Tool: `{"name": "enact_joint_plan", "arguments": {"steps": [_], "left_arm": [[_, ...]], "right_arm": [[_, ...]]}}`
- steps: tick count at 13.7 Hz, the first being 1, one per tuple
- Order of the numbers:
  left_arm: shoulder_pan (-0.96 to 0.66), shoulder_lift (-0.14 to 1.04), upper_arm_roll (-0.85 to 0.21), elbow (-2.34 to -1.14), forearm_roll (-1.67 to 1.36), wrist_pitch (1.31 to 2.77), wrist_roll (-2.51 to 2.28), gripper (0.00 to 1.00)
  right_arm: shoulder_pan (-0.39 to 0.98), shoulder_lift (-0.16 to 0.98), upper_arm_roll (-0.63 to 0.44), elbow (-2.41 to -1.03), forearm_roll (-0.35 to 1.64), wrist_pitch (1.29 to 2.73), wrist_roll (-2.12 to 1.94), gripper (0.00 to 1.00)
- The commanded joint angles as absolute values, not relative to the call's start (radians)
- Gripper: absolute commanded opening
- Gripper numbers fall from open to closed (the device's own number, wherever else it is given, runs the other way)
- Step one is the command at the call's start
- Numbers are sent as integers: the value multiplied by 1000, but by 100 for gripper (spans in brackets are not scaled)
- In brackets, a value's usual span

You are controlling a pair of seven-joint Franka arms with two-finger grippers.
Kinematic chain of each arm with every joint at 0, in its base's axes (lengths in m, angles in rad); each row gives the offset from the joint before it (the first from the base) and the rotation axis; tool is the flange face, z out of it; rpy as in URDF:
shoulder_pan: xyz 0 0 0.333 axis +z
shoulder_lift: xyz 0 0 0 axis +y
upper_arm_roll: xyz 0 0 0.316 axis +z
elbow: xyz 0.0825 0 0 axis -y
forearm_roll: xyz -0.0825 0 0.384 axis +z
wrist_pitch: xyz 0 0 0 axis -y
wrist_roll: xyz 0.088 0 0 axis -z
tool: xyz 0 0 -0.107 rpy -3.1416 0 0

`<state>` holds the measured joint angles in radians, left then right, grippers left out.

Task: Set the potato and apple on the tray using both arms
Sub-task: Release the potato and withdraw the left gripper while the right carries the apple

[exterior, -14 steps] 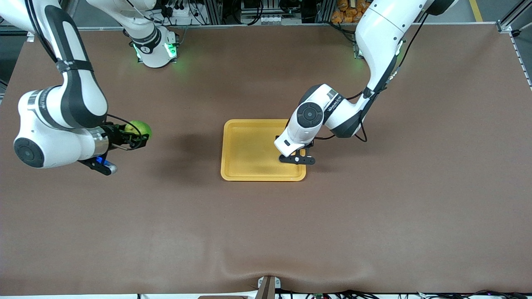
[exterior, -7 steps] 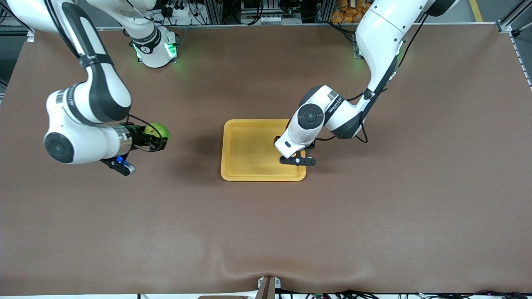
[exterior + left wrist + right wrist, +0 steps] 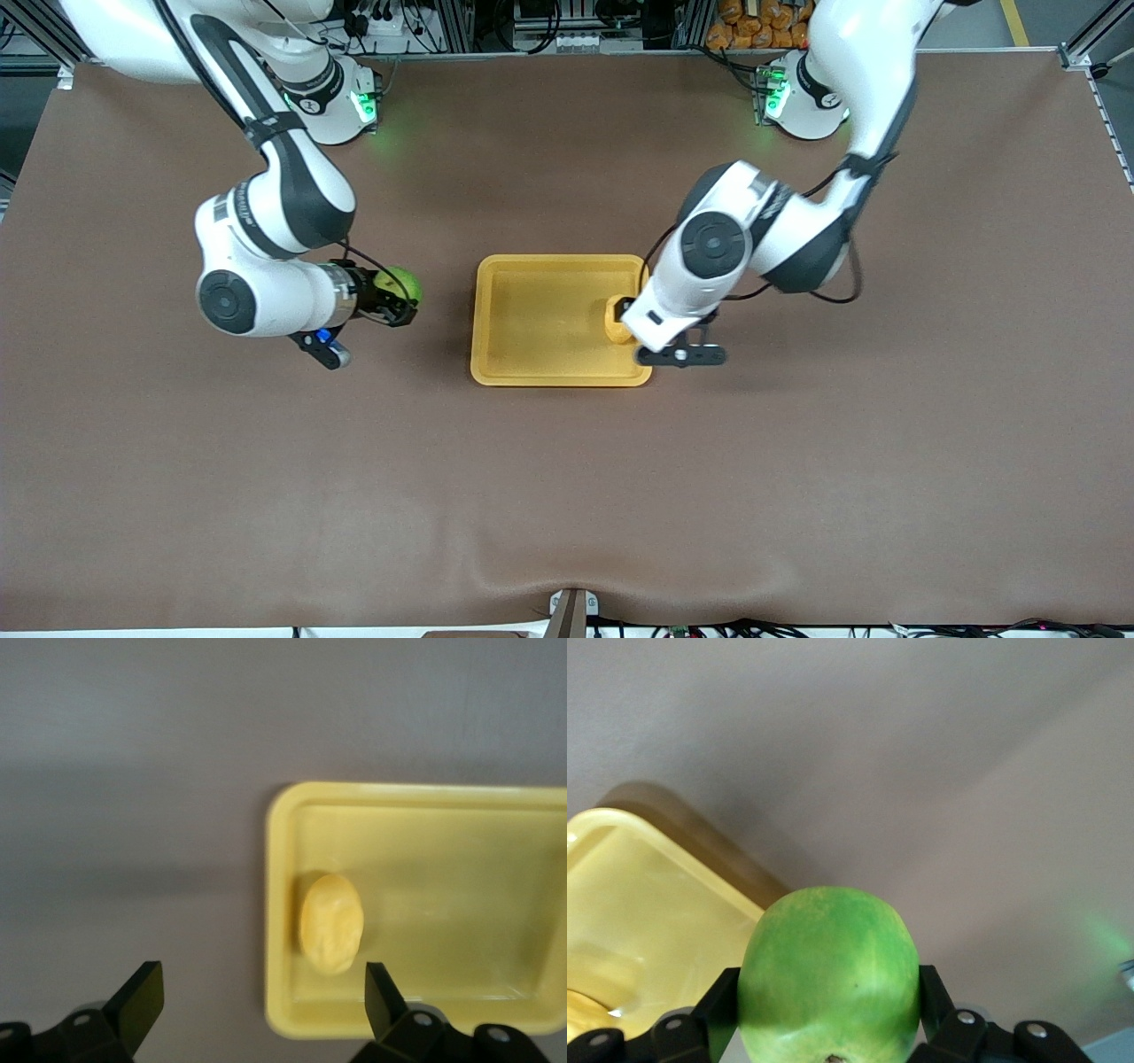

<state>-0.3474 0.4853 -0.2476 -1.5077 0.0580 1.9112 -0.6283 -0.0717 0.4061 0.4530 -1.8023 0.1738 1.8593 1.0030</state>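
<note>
Potato (image 3: 616,320) lies in the tray (image 3: 532,368), by the rim toward the left arm's end. Left hand (image 3: 257,997) released, over that rim. Right hand (image 3: 390,303) grasps the apple (image 3: 398,285) above the tabletop (image 3: 567,487), beside the tray.

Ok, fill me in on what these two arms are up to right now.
The potato already lies in the tray, near the edge toward the left arm's end. The left gripper is open above it, holding nothing. The right gripper is shut on the apple in the air over the bare table, beside the tray toward the right arm's end. The apple is not yet on the tray.
</note>
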Motion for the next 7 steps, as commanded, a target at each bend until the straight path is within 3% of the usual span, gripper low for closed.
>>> {"name": "enact_joint_plan", "arguments": {"steps": [1, 7], "left_arm": [[-293, 433, -252, -1439, 75, 1780, -624, 100], [-192, 312, -250, -1445, 75, 1714, -560, 100]], "right_arm": [[-51, 437, 477, -1801, 187, 1913, 1083, 0], [46, 495, 476, -1799, 184, 2037, 1222, 0]]}}
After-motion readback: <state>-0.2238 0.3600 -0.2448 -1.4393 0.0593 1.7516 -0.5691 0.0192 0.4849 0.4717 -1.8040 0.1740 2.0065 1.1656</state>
